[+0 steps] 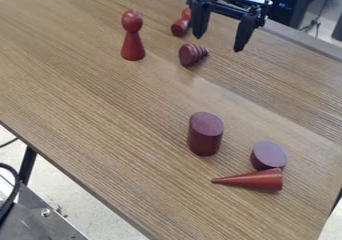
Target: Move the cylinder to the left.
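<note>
Cylinder [205, 134], tall, dark red, upright on wooden table [80, 109]. Left to right around it: peg figure [132, 43], upright; ridged cone [192, 55], lying; black gripper [219, 42], open and empty above the far side; smooth cone [259, 180], lying; short disc [269, 155] beside it. Step in hand, as judged: approach before grasp, next calling for the gripper to come nearer and straddle the cylinder, clear of the disc.

The dark red cylinder [204, 135] stands upright on the table [87, 94], below and right of the view's centre
</note>
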{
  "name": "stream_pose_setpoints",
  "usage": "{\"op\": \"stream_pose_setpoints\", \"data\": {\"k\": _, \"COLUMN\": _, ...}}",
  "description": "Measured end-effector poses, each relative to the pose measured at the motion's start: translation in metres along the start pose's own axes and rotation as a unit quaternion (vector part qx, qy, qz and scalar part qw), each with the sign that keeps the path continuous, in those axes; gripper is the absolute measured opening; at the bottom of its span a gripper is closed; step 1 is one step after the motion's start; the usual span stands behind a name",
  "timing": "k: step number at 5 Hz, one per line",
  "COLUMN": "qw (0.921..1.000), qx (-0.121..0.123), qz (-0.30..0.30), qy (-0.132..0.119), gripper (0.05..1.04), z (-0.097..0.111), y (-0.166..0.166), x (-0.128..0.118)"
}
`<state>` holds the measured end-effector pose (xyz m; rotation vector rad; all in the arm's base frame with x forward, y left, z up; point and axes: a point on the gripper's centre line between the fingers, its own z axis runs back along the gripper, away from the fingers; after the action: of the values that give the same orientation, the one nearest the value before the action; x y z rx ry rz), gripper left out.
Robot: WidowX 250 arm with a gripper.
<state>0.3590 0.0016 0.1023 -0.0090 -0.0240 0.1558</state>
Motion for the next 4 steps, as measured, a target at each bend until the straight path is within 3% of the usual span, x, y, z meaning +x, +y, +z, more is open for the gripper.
{"op": "stream_pose_setpoints", "data": {"k": 1, "qw": 0.9999, "qx": 0.002, "qz": 0.0, "qy": 0.017, "gripper": 1.001, "z": -0.011, "y": 0.0, "x": -0.003}}
{"op": "stream_pose_setpoints", "data": {"k": 2, "qw": 0.997, "qx": -0.005, "qz": 0.027, "qy": 0.073, "gripper": 1.001, "z": -0.032, "y": -0.005, "x": -0.034}}
{"op": "stream_pose_setpoints", "data": {"k": 4, "qw": 0.9893, "qx": -0.049, "qz": 0.081, "qy": 0.111, "gripper": 1.001, "z": -0.04, "y": -0.013, "x": -0.072}}
